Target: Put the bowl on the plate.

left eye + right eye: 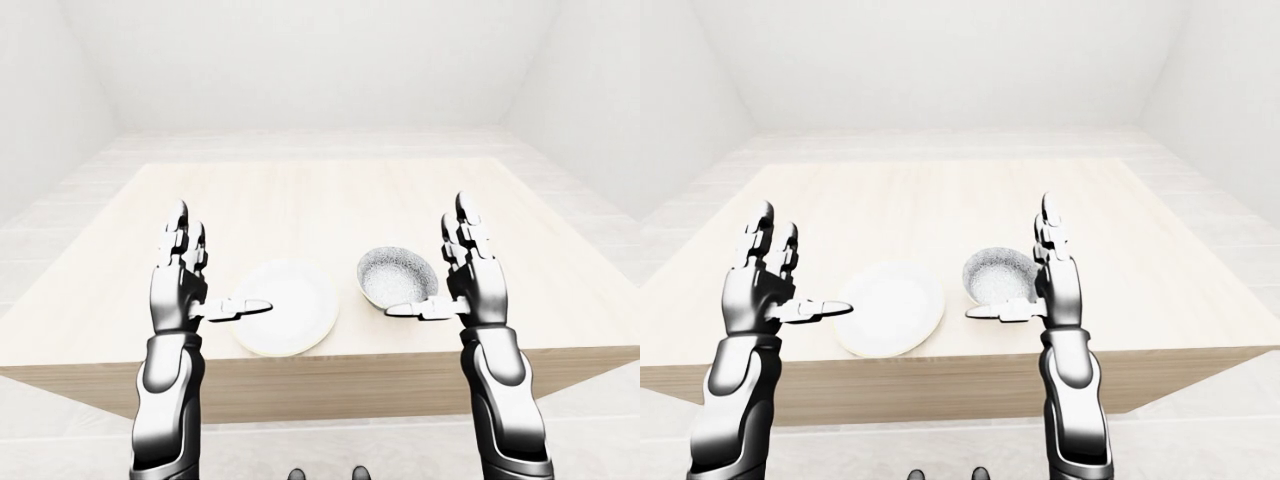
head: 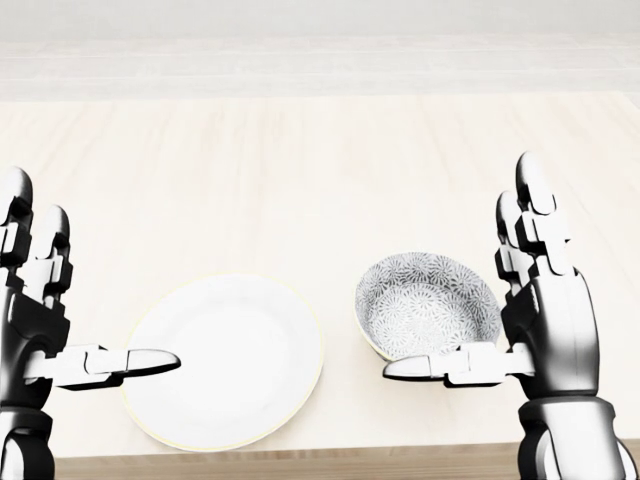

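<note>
A grey-patterned bowl sits upright on the wooden table, just right of a white plate near the table's bottom edge in the head view. My right hand is raised beside the bowl's right side, fingers spread upward, its thumb crossing in front of the bowl's rim; it is open. At the plate's left my left hand is open too, thumb pointing over the plate's edge. Neither hand holds anything.
The pale wooden table stretches far toward the top of the views. Around it lie a white floor and white walls. My two feet show at the bottom of the left-eye view.
</note>
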Tool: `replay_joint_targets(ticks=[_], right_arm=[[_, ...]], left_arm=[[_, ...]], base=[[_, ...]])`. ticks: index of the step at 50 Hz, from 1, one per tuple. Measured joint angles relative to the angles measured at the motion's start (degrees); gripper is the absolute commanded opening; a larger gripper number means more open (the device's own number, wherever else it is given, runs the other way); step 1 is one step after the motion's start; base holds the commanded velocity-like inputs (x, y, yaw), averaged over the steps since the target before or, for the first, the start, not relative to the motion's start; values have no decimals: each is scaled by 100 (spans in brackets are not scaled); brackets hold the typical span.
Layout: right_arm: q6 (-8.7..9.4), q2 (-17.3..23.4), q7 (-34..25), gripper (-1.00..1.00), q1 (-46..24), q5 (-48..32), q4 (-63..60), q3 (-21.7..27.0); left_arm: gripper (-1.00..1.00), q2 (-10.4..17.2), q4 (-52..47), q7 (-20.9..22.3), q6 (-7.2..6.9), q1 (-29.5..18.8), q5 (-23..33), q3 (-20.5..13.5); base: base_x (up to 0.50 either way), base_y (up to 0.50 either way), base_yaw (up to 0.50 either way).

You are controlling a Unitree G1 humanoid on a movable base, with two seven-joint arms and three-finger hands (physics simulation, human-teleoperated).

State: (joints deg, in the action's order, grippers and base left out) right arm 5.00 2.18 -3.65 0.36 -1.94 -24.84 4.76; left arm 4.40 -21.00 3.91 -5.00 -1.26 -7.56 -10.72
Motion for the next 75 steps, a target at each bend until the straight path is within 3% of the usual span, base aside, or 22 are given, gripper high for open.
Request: replay_joint_targets(ticks=[32,75], right_arm=[[0,-8,-25,100,12,-7,-144,8],[0,0,-101,100,168,14,-337,114]], left_arm=[[100,72,138,34,0,-114,-37,-122],[100,63,434,-49,0,-193,184,2]], base=[[0,9,0],[0,7,0]])
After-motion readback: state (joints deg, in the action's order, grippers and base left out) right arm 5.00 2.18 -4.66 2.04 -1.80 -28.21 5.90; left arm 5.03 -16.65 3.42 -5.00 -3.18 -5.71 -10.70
